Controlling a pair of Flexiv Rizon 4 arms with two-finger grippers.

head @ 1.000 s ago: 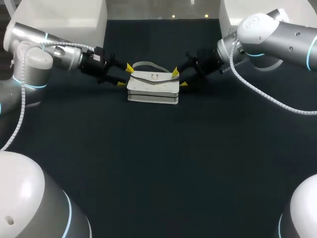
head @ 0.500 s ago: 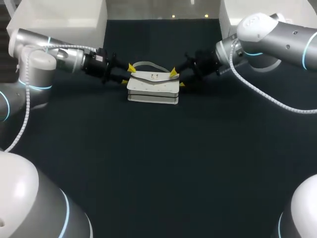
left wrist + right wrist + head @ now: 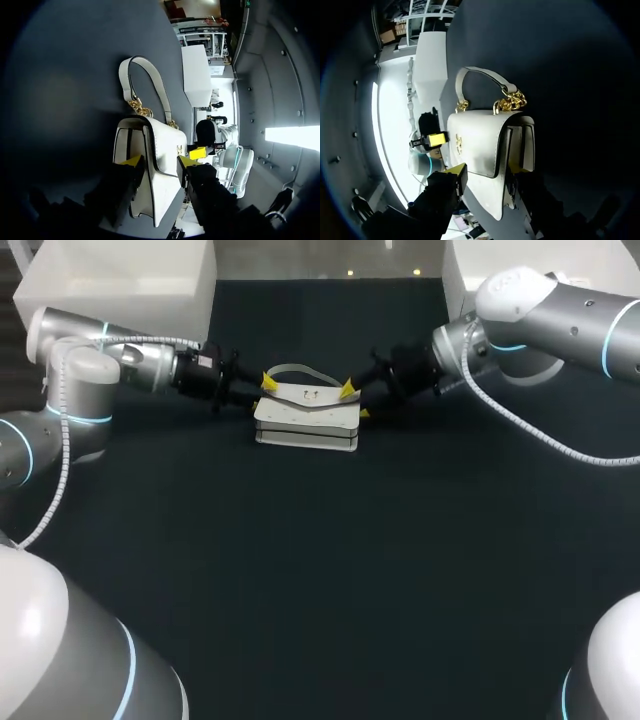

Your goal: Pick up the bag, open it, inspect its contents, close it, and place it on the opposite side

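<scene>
Head view, and here we are: the white handbag (image 3: 306, 420) lies on the dark table (image 3: 320, 570), right between the two arms. The left end effector (image 3: 260, 393) is on one short end and the right end effector (image 3: 355, 401) on the other. The bag's long axis runs straight from one end effector to the other, so neither arm is nearer. It's dead even, one end each.

In the left wrist view the yellow tips sit on either side of the bag's end panel, one against the back and one at the edge of the flap (image 3: 162, 150). I read that as still closing on the handbag. The right wrist view mirrors it, with one tip on the flap face and one on the gusset, so that one grips the bag.

The curved handle (image 3: 485, 75), with its gold chain links (image 3: 512, 100), trails away from both end effectors onto the table beyond the bag. The flap is down and its small gold clasp (image 3: 311, 394) faces up, so the bag looks unopened.

My call is that this is the pick-up, early in the task. Once there's a grip at each end of that long axis, the lift turns on both arms rising together. If one leads, the bag tips or twists out of the other's hold.
</scene>
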